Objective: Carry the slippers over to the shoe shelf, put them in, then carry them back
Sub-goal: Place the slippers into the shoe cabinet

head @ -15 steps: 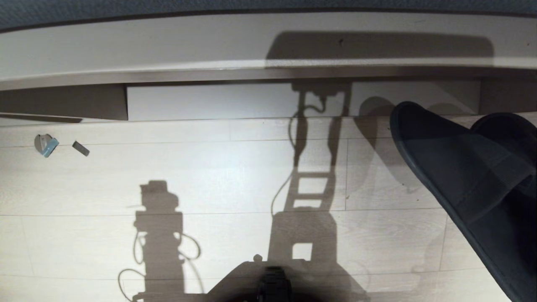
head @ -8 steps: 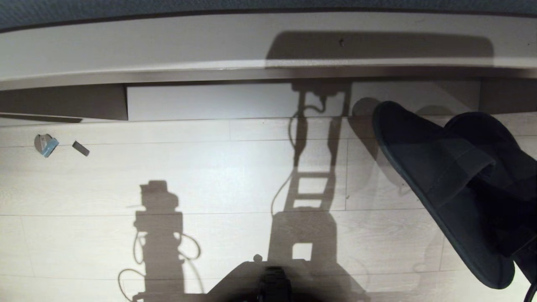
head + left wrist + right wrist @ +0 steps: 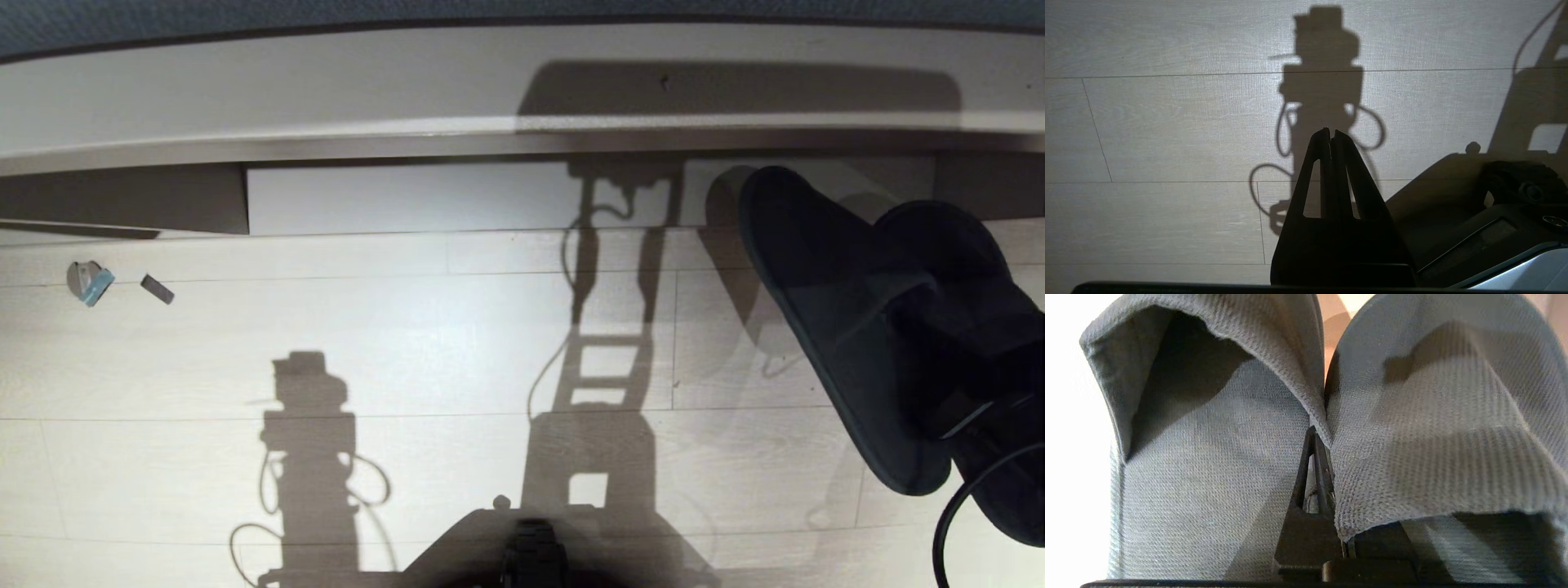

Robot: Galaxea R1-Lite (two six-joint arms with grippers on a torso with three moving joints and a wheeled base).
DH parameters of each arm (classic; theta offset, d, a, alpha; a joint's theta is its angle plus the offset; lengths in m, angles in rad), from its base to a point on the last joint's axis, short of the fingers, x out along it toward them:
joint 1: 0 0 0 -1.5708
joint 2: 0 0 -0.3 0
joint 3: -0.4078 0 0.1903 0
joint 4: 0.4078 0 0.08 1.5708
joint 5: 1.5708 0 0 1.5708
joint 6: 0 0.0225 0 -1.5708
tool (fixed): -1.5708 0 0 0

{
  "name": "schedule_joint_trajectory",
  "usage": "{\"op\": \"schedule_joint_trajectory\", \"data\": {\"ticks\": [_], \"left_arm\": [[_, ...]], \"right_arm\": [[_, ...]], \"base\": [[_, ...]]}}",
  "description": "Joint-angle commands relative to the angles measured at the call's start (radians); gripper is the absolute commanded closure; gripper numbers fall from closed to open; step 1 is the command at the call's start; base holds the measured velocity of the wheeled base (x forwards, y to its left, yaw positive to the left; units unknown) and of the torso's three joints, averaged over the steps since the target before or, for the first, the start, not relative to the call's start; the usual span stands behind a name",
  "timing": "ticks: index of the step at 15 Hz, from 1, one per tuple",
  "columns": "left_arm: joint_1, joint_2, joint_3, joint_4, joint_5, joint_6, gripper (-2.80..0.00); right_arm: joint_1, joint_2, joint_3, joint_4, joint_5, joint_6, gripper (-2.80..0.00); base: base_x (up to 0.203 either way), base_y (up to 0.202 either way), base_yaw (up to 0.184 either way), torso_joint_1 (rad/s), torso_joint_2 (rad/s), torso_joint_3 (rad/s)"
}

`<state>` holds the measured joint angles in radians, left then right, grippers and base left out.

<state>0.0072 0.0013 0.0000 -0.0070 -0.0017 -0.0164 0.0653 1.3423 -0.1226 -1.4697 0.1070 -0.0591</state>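
The slippers [image 3: 824,310] hang together at the right of the head view, near-black in shadow. Their rounded toes point toward the shoe shelf [image 3: 424,200], the low opening with a pale bottom board under the taupe unit. The toe tips overlap that board's right part in the picture. In the right wrist view my right gripper [image 3: 1319,435] is shut on the inner fabric edges where both grey slippers [image 3: 1208,465] meet. In the head view the slippers hide it. My left gripper [image 3: 1331,132] is shut and holds nothing above the pale plank floor.
Small scraps [image 3: 88,282] and a grey bit [image 3: 157,289] lie on the floor at the far left, near the unit. My own base [image 3: 531,547] shows at the bottom middle. My shadow falls across the planks and the shelf front.
The slippers have moved forward toward the shelf in the right gripper's grip. Their heel end and the arm's cable have come into the head view. The left arm has not moved.
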Motion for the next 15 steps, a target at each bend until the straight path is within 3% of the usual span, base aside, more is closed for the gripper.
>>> {"op": "schedule_joint_trajectory", "data": {"ticks": [1,8,15], "left_arm": [[0.0,0.0,0.0,-0.001,0.0,0.0,0.0],[0.0,0.0,0.0,-0.001,0.0,0.0,0.0],[0.0,0.0,0.0,-0.001,0.0,0.0,0.0]], "right_arm": [[0.001,0.07,-0.013,-0.044,-0.005,0.003,0.0],[0.001,0.151,-0.165,-0.06,-0.007,0.025,0.0],[0.001,0.229,-0.336,-0.06,0.075,0.017,0.0]], "base": [[0.0,0.0,0.0,0.0,0.0,0.0],[0.0,0.0,0.0,0.0,0.0,0.0],[0.0,0.0,0.0,0.0,0.0,0.0]]}}
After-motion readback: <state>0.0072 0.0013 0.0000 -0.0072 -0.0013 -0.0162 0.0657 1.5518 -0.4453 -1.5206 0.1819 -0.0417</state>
